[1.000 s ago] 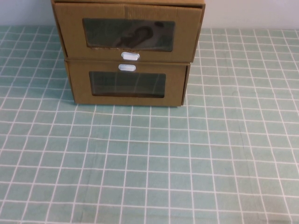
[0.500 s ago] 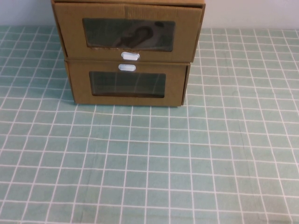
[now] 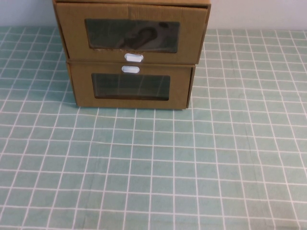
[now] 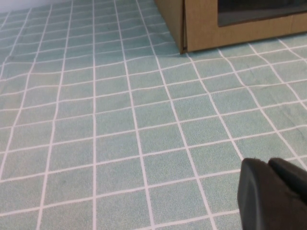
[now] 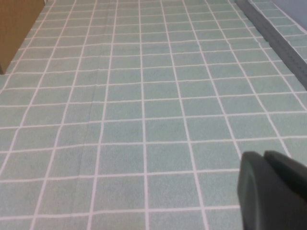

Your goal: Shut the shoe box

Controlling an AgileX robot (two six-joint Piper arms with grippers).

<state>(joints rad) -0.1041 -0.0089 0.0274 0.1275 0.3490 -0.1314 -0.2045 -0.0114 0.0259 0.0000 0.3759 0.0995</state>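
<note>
Two brown cardboard boxes stand stacked at the table's far side in the high view. The upper one is the shoe box (image 3: 132, 31), with a clear window and a white pull tab (image 3: 133, 57) below it. Its drawer front juts forward past the box beneath. A dark shoe shows through the window. My left gripper (image 4: 267, 164) is shut and empty, high over the cloth well short of the boxes. My right gripper (image 5: 263, 156) is also shut and empty, off to the right of the boxes. Neither arm shows in the high view.
The lower cardboard box (image 3: 130, 86) has its white tab (image 3: 130, 69) above its window; its corner (image 4: 225, 24) shows in the left wrist view and its edge (image 5: 17, 28) in the right wrist view. A green checked cloth (image 3: 153, 163) covers the table. A grey table edge (image 5: 278, 38) runs along the right.
</note>
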